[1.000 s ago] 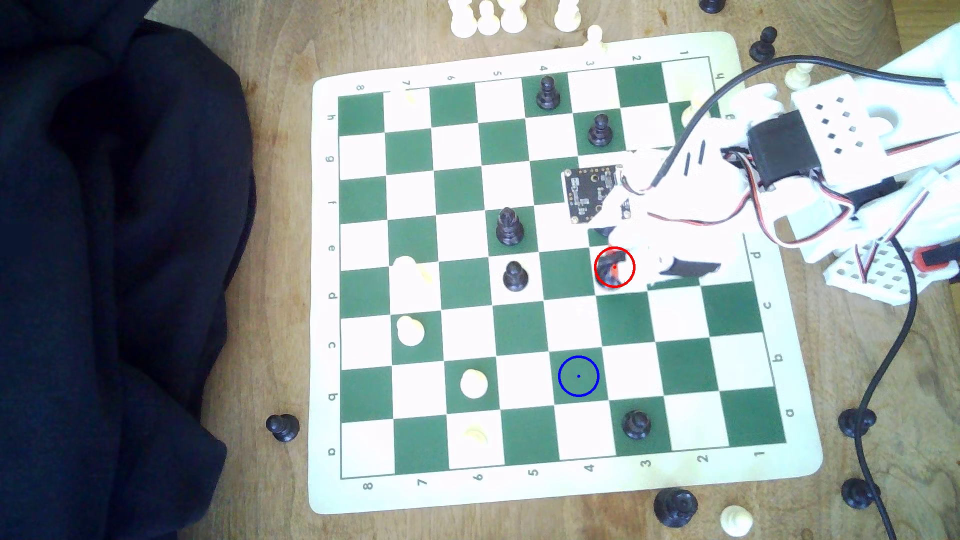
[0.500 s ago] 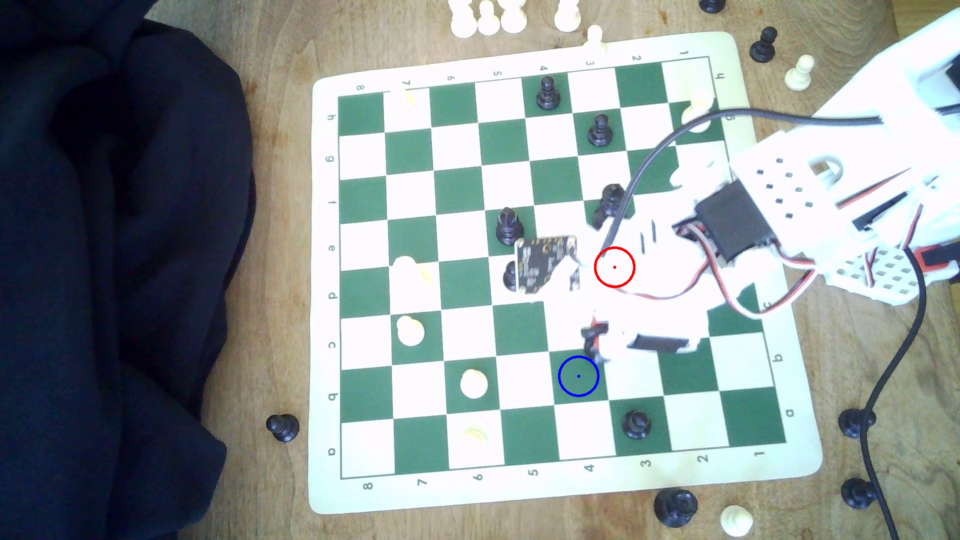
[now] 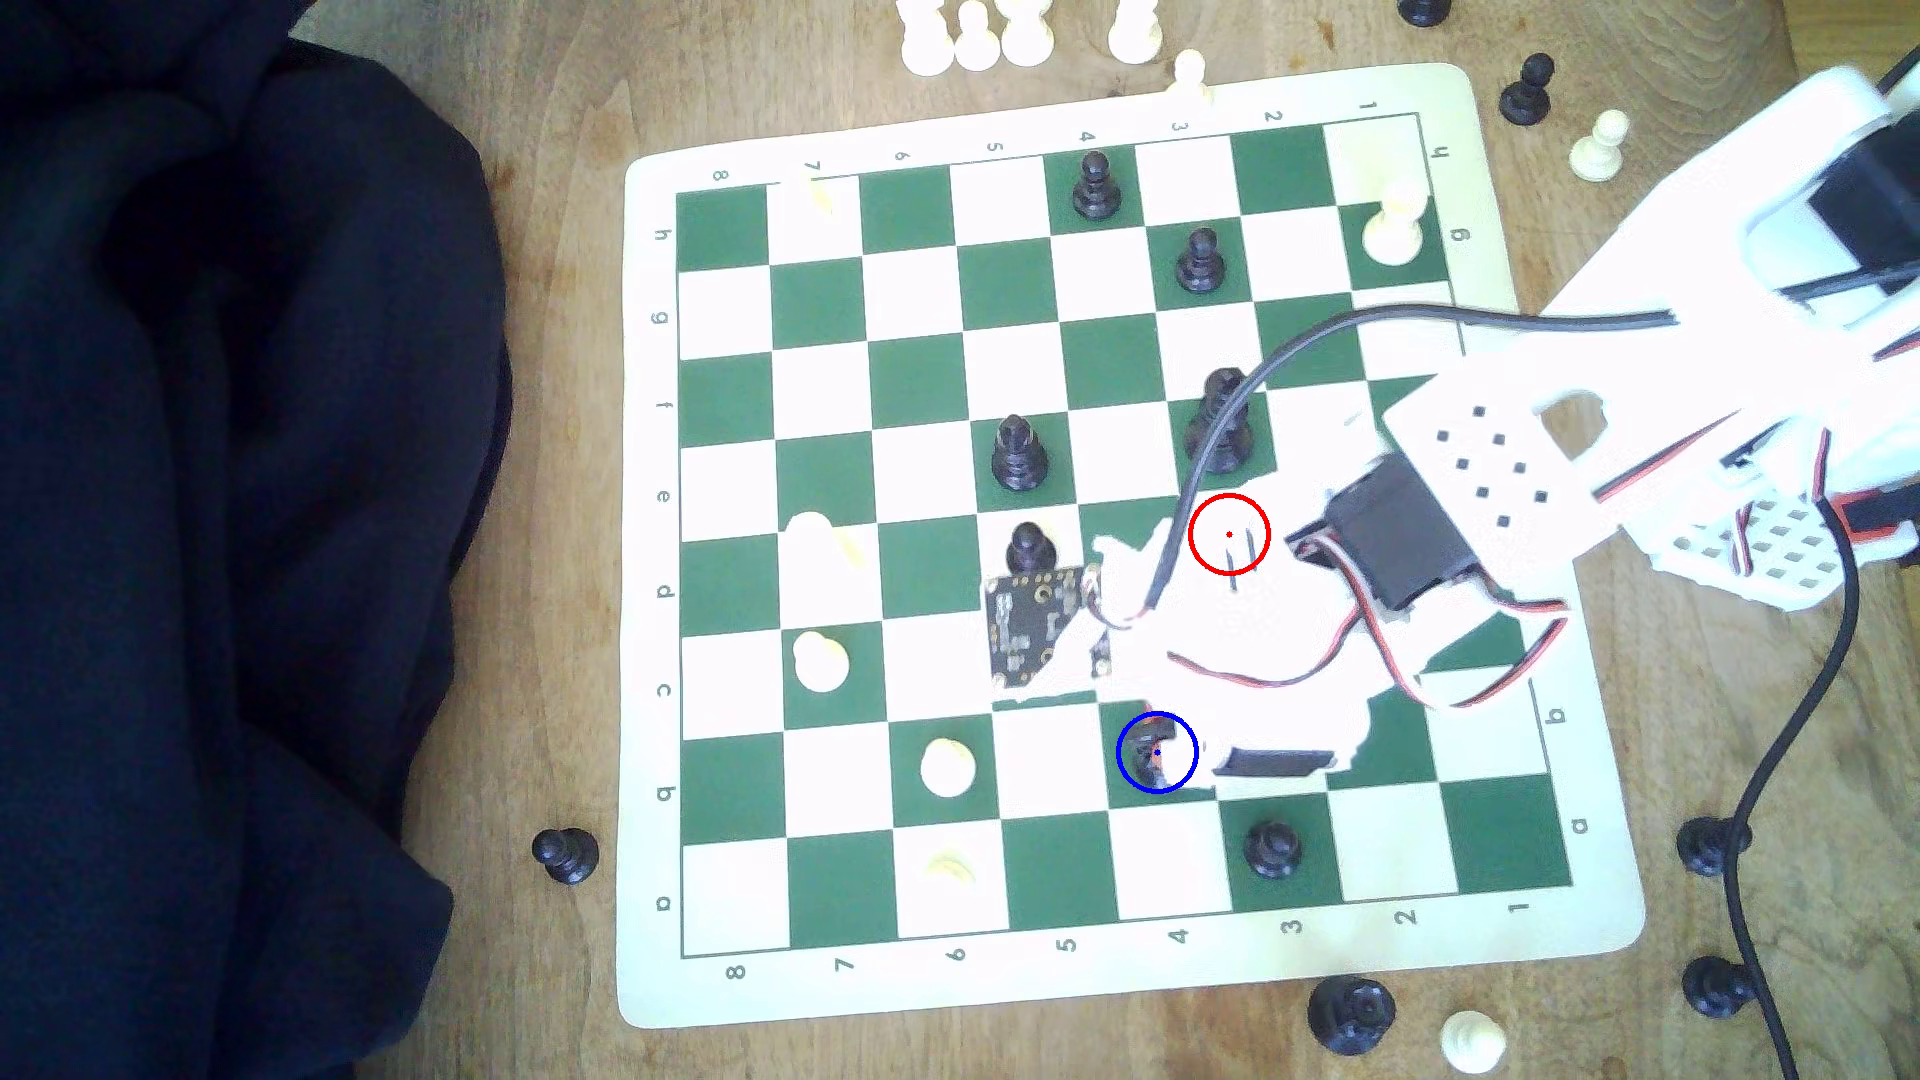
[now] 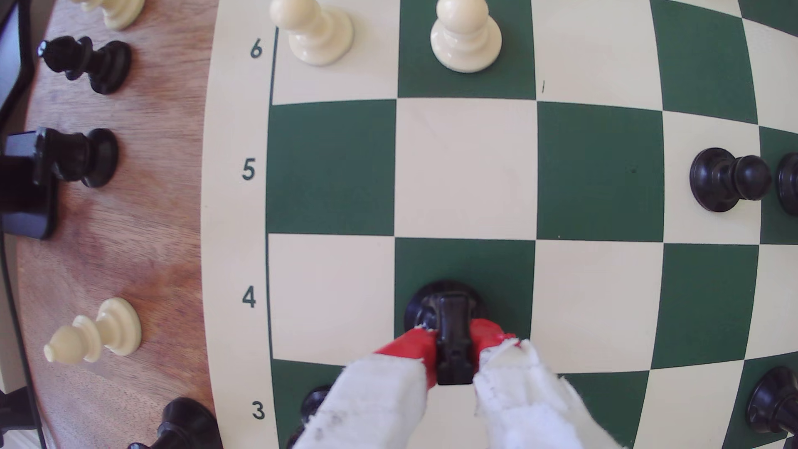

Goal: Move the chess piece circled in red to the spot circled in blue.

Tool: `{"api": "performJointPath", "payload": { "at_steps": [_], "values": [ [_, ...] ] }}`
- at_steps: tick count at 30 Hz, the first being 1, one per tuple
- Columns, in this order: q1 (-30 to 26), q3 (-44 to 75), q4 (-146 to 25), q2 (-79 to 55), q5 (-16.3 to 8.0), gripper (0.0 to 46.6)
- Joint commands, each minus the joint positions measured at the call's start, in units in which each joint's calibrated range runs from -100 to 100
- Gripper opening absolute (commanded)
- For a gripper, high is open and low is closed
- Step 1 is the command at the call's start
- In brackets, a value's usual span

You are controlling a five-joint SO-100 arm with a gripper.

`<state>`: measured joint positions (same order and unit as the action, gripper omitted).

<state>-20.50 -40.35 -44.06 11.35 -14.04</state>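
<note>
The fingers [image 4: 453, 345] are clamped on the black chess piece [image 4: 451, 332], whose base sits on the blue-ringed green square [image 3: 1132, 774], lower centre of the exterior view. In the wrist view, the board [image 4: 466, 168] margin reads 6, 5, 4, 3, and that square lies in the row marked 4.

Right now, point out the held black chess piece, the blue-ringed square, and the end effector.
chess piece [image 4: 452, 328], wrist view, its body between the pads.
blue-ringed square [image 4: 505, 263], wrist view, bare green surface.
end effector [image 4: 453, 345], wrist view, midway between the red fingertips.

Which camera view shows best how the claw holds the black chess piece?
The wrist view: the claw grips the chess piece between red pads, its round base over a dark green square. In the exterior view the chess piece is a small dark patch in the blue ring, partly behind the arm.
</note>
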Motion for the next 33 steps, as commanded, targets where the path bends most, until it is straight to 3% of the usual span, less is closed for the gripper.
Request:
{"api": "performJointPath", "payload": {
  "at_steps": [1, 13, 17, 19, 33],
  "values": [
    [0.52, 3.63, 1.07, 0.53, 0.20, 0.3],
    [2.08, 3.18, 2.13, 0.19, 0.78, 0.5],
    [1.93, 2.73, 1.15, -0.06, 1.07, 12.6],
    [1.93, 2.64, 0.98, 0.02, 1.07, 15.4],
    [-0.27, 2.55, -6.88, 8.85, 0.68, 21.6]
  ]
}}
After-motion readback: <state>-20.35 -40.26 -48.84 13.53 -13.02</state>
